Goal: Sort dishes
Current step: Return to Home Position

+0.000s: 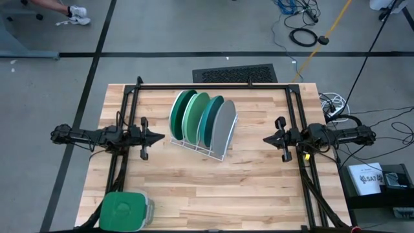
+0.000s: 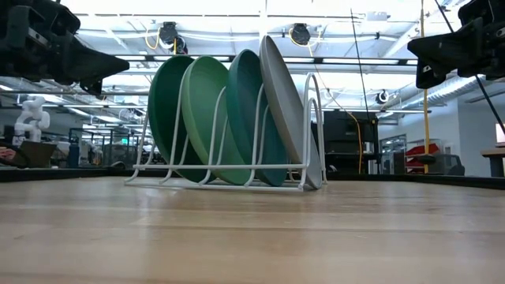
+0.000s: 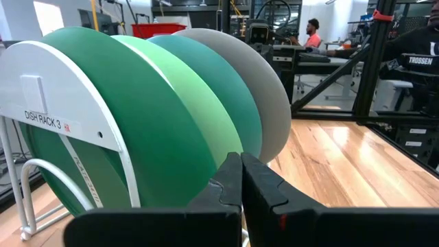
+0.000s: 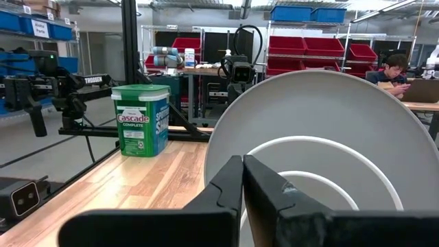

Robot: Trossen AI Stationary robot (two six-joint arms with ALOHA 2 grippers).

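Arms level beside the white rack (image 1: pixel 208 151).
Left tool (image 1: pixel 160 137), right tool (image 1: pixel 266 138): pressed together; plates (image 1: pixel 196 116) on edge (dark green, mint, teal, grey).

Robotics lab, shelved red storage bins (image 4: pixel 302 49)

Four round flat plates stand on edge in the white rack (image 1: pixel 197 146), far middle of the surface (image 1: pixel 213 188). From left to right: dark green plate (image 1: pixel 178 111), light green plate (image 1: pixel 194 113), teal plate (image 1: pixel 211 115), grey plate (image 1: pixel 225 126).

light: bright, overhead | shadows: soft | glare: sheen on tabletop (image 3: pixel 343 158)
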